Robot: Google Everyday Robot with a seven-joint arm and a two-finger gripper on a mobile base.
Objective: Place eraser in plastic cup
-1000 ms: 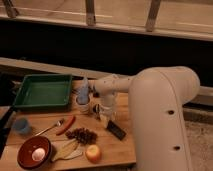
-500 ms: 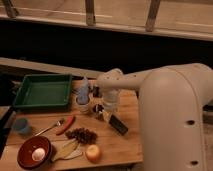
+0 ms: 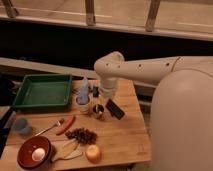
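1. The green tray (image 3: 42, 91) sits at the back left of the wooden table (image 3: 125, 142), and every place below is given from it.
2. The gripper (image 3: 103, 99) hangs at the end of the white arm (image 3: 140, 67), to the right of the tray's right edge and well above the tabletop. I cannot tell whether it is spread or pressed together, but it is holding the eraser.
3. The eraser (image 3: 115, 109) is up in the air farther right of the tray than the gripper and slightly nearer the front. It is turned on a diagonal. It looks to be held by the gripper.
4. The plastic cup (image 3: 21, 125) stands upright in front of the tray's front left corner, near the table's left edge and well apart from the eraser.
5. A white cup (image 3: 82, 102) with a blue thing in it stands just off the tray's front right corner.
6. A small dark shiny cup (image 3: 98, 111) stands to the right of the white cup, between it and the eraser.
7. In front of the tray, toward the table's near edge, lie a red stick-shaped item (image 3: 65, 125), a dark crumbly pile (image 3: 82, 134), a brown bowl (image 3: 26, 154) holding a pale egg-like thing, and an apple (image 3: 93, 152).
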